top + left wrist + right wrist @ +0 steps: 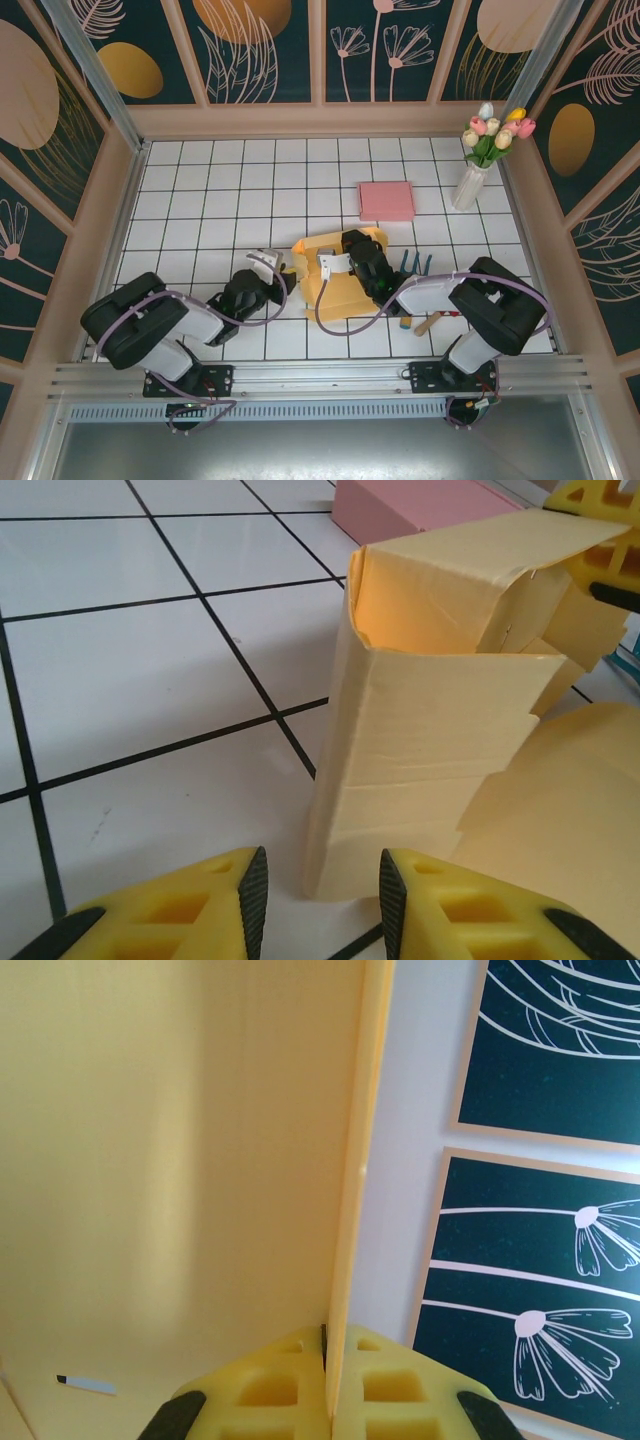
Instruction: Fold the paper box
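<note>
The yellow paper box (335,272) stands partly folded in the middle of the white tiled table. In the left wrist view its upright corner (430,730) rises just beyond my left gripper (322,900), which is open with its pads apart and low over the tiles; the box's corner edge lines up with the gap between them, and nothing is clamped. In the top view that left gripper (283,275) sits at the box's left side. My right gripper (360,258) reaches into the box from the right. It is shut (328,1345) on a thin upright wall of the box (352,1160).
A flat pink box (386,200) lies behind the paper box and also appears as the pink box (400,505) in the left wrist view. A vase of tulips (482,155) stands at the back right. A blue tool (412,263) and a wooden piece (430,322) lie right of the box. Panel walls surround the table.
</note>
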`<state>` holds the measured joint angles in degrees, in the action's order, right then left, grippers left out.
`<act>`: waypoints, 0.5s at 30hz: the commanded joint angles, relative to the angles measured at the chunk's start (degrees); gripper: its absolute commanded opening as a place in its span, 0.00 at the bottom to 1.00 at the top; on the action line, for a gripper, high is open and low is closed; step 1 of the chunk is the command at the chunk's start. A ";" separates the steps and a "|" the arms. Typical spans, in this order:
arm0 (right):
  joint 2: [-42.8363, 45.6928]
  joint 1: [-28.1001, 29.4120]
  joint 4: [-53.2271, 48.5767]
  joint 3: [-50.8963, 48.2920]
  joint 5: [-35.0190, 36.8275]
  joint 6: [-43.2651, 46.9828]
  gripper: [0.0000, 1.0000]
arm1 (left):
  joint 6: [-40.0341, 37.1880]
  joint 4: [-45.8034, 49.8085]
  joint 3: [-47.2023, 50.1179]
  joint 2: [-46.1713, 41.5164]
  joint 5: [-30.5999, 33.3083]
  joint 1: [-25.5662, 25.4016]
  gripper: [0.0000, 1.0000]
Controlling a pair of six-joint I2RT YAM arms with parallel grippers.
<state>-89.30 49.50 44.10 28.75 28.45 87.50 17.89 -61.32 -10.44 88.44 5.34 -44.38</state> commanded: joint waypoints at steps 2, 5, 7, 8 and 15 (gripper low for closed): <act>-0.04 0.16 -6.08 -0.54 -0.96 -0.23 0.00 | -3.68 -2.78 -3.26 3.35 -0.32 0.39 0.37; -0.34 0.19 -6.11 -0.54 -0.95 -0.32 0.00 | -4.70 -2.49 -5.16 5.55 -0.71 0.35 0.35; -0.41 0.16 -6.07 -0.52 -0.97 -0.32 0.00 | -4.63 -2.49 -6.22 6.33 -2.84 0.35 0.35; -0.57 0.16 -6.07 -0.46 -0.97 -0.32 0.00 | -4.23 -2.46 -6.80 6.70 -3.48 0.35 0.35; -0.63 0.29 -5.89 -0.54 -0.81 -0.32 0.00 | -1.30 -3.08 -11.14 12.62 -4.74 0.33 0.25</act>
<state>-89.30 49.47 43.99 28.75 29.15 87.48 15.29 -62.02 -19.57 98.74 1.52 -44.36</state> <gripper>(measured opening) 0.068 0.252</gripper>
